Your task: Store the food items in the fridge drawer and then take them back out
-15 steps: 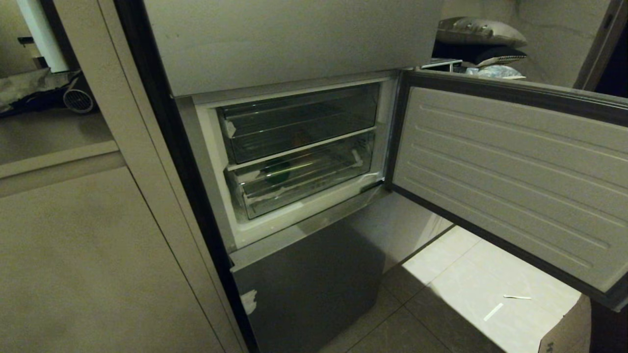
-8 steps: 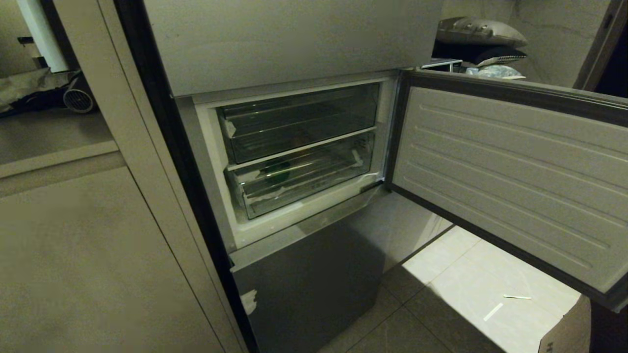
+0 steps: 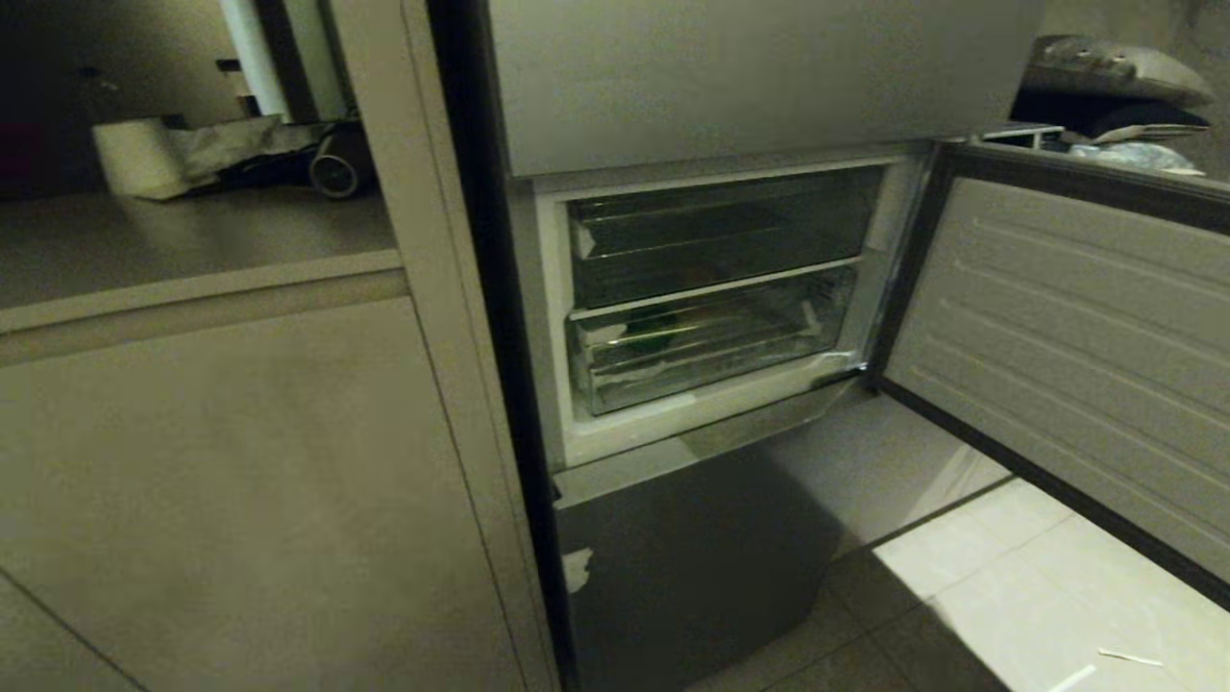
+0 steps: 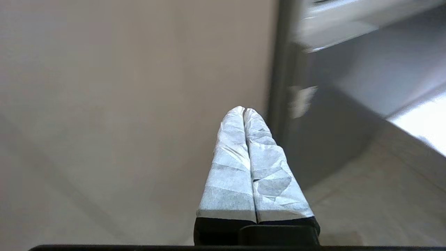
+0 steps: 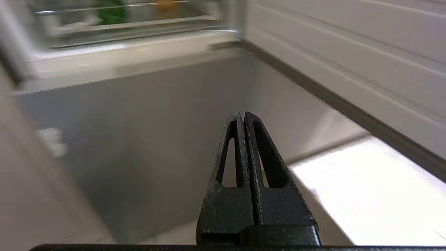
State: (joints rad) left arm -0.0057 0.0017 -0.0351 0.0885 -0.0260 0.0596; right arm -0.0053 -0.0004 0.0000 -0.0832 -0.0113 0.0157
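Observation:
The fridge drawer (image 3: 716, 360), a clear ridged bin with white tape scraps, sits pushed into the open compartment below a second clear bin. Inside it lies the dark-green food item (image 3: 651, 336), and an orange-brown one (image 3: 709, 313) shows faintly behind its front. The right wrist view has both blurred at its far edge: green (image 5: 110, 12) and orange (image 5: 166, 4). My left gripper (image 4: 244, 109), with white-wrapped fingers, is shut on nothing, low by the cabinet side. My black right gripper (image 5: 243, 114) is shut and empty before the lower steel panel. Neither arm appears in the head view.
The compartment door (image 3: 1086, 317) stands swung open to the right over the pale tiled floor (image 3: 1019, 567), where white scraps (image 3: 1129, 658) lie. A grey steel panel (image 3: 692, 557) closes the fridge below. On the left are a beige cabinet (image 3: 240, 481) and a counter with a paper roll (image 3: 135, 154).
The whole head view has shifted: the fridge now sits further right and a little smaller, with more counter at left, so the camera has moved. The drawer and food have not shifted.

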